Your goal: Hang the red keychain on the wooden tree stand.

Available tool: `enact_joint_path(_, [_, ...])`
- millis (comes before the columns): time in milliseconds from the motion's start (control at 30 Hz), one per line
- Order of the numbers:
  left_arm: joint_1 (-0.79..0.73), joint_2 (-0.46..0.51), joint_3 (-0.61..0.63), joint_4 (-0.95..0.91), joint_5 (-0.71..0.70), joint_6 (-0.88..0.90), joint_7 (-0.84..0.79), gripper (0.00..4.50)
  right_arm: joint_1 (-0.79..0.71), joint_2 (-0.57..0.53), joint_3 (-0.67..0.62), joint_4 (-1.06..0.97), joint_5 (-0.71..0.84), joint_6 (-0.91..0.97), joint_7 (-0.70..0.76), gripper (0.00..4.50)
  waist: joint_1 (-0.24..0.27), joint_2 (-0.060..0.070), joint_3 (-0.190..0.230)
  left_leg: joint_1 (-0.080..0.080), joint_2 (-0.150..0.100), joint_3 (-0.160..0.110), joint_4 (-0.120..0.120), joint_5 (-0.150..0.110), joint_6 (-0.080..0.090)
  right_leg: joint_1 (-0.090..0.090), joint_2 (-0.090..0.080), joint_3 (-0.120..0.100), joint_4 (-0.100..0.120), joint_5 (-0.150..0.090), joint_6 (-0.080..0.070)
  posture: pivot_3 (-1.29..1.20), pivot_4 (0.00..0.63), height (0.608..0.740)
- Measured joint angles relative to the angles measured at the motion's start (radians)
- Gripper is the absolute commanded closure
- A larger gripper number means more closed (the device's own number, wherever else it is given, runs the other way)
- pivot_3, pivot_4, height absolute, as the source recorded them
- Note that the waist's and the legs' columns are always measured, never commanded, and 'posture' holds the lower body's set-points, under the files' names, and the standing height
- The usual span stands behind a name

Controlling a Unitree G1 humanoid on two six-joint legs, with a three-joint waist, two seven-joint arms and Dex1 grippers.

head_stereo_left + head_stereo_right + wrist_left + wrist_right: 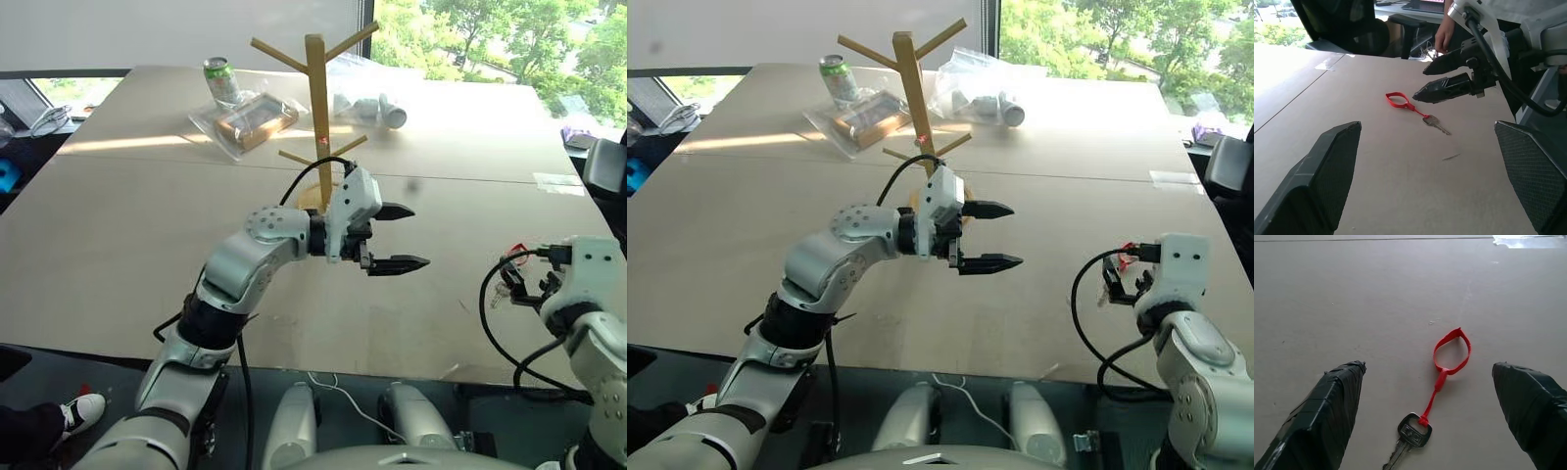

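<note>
Right gripper, fingers wide open, straddles the red keychain flat on the desk; closing could miss the thin strap.

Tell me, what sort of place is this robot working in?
Probably an office or lab. A big pale table stands by a window with trees outside, a black office chair sits nearby, and a desk with what looks like a laptop stands behind it.

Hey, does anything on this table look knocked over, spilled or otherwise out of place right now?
A green can stands upright among plastic bags behind the wooden tree stand. The red keychain lies flat on the table, not yet on a peg. Nothing looks spilled or damaged.
</note>
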Motion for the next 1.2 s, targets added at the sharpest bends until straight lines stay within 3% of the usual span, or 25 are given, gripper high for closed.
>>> enact_joint_path(400, [0.048,0.024,0.007,-0.068,-0.001,0.023,0.008,0.0,-0.033,0.036,0.048,0.109,-0.089,0.032,-0.076,0.06,-0.001,0.001,0.0,0.0,0.0,0.0,0.0,0.0,0.0,0.0,0.0,0.0,0.0,0.0,0.0,0.0,0.15,0.74])
enact_joint_path(900, [0.043,0.031,0.024,-0.078,-0.008,0.053,0.019,0.0,-0.04,0.051,0.047,0.255,-0.101,-0.114,-0.054,0.06,-0.002,0.001,0.0,0.0,0.0,0.0,0.0,0.0,0.0,0.0,0.0,0.0,0.0,0.0,0.0,0.0,0.15,0.74])
enact_joint_path(1000, [0.042,0.03,0.031,-0.08,-0.02,0.058,0.024,0.0,-0.042,0.051,0.047,0.275,-0.099,-0.14,-0.05,0.92,-0.002,0.0,0.0,0.0,0.0,0.0,0.0,0.0,0.0,0.0,-0.001,0.0,0.0,0.0,0.0,0.0,0.15,0.74])
enact_joint_path(1200, [0.042,0.03,0.034,-0.091,-0.027,0.069,0.038,0.0,-0.053,0.055,0.053,0.296,-0.099,-0.158,-0.051,3.83,-0.001,0.0,0.0,0.0,0.0,0.0,0.0,0.0,0.0,0.0,0.0,0.0,0.0,0.0,0.0,0.0,0.15,0.74])
